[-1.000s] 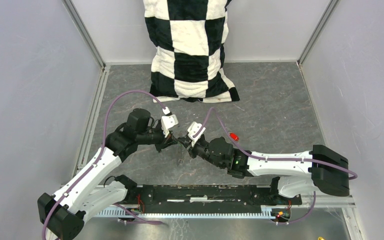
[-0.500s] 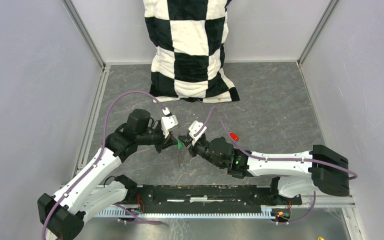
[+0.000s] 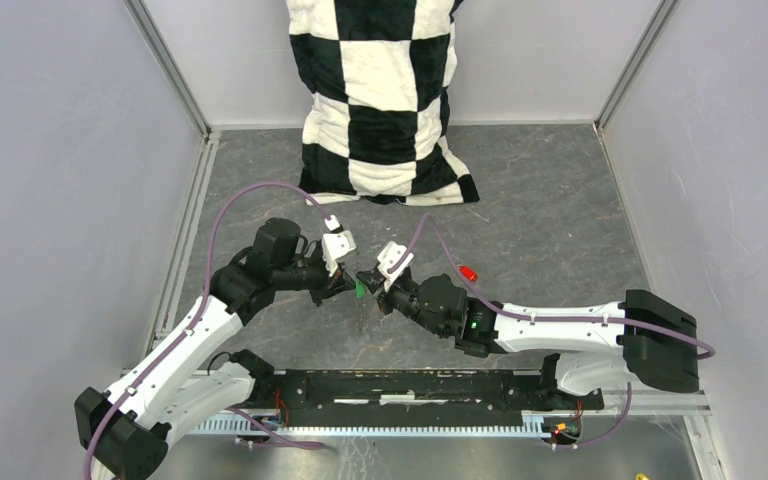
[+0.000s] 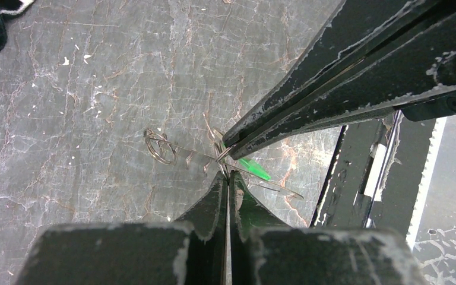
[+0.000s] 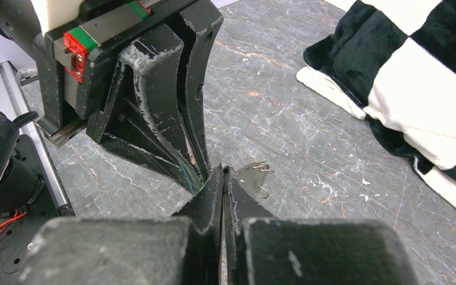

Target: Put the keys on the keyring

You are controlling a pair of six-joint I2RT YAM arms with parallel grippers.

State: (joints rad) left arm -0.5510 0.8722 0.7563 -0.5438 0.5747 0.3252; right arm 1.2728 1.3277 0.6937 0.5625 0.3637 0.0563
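My two grippers meet tip to tip above the middle of the table. The left gripper (image 3: 352, 284) (image 4: 226, 177) is shut, and the green key (image 4: 253, 169) (image 3: 359, 289) pokes out beside its tips, apparently pinched by them. My right gripper (image 3: 371, 283) (image 5: 222, 170) is shut on the keyring (image 4: 160, 148), a thin wire loop with small links, which hangs in the air between the tips; part of it shows in the right wrist view (image 5: 254, 172). The red key (image 3: 468, 271) lies alone on the table, right of the right wrist.
A black-and-white checkered blanket (image 3: 385, 100) (image 5: 409, 77) is heaped against the back wall. Grey walls close in the table on the left, right and back. The black base rail (image 3: 390, 390) runs along the near edge.
The right gripper has shifted slightly at the meeting point, and the green key, hidden a second ago, now shows between the tips. Both arms otherwise hold still.
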